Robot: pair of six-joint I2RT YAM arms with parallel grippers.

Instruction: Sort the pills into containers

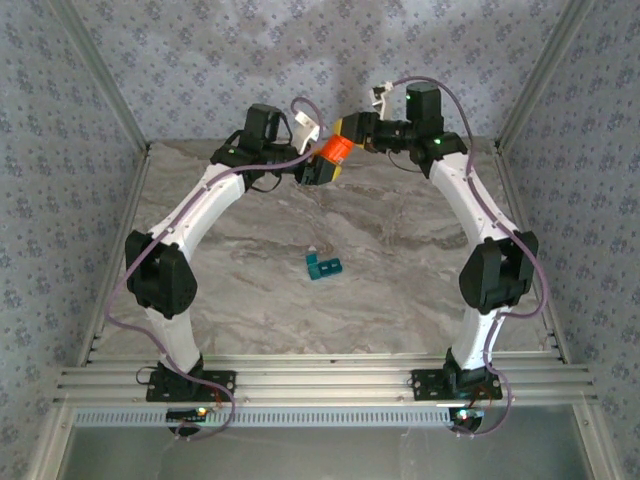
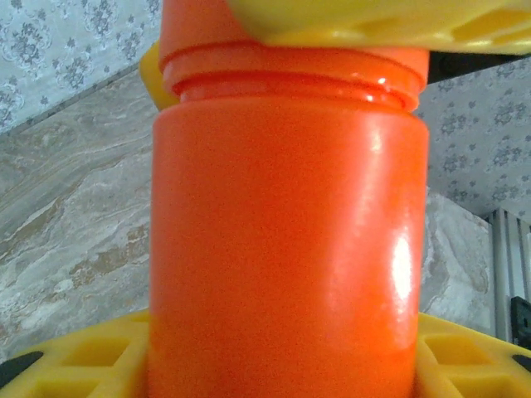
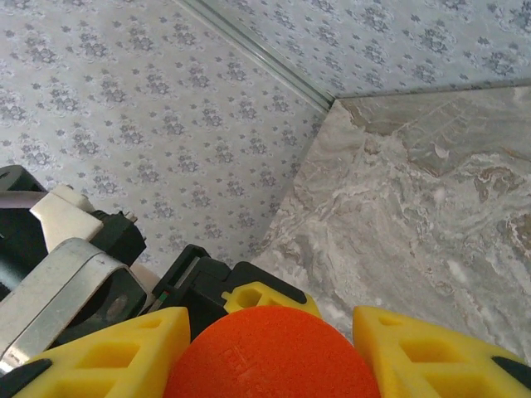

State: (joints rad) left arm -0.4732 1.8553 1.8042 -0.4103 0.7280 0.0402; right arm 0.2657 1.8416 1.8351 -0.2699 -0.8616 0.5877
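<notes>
An orange pill bottle (image 1: 335, 150) hangs in the air over the back middle of the table, held between both arms. My left gripper (image 1: 322, 170) is shut on its body (image 2: 286, 249), yellow fingers (image 2: 79, 365) on either side at its base. My right gripper (image 1: 352, 130) is shut on the bottle's orange cap (image 3: 274, 356), with its yellow fingers (image 3: 99, 356) pressed against both sides. The teal containers (image 1: 323, 266) lie against each other on the marble table near its middle, lids partly up. The pills are hidden.
The marble table (image 1: 400, 300) is bounded by patterned walls at the back and sides, with an aluminium rail (image 1: 320, 380) along the near edge where both arm bases are bolted. The left arm's wrist and cable (image 3: 66, 265) sit close behind the bottle.
</notes>
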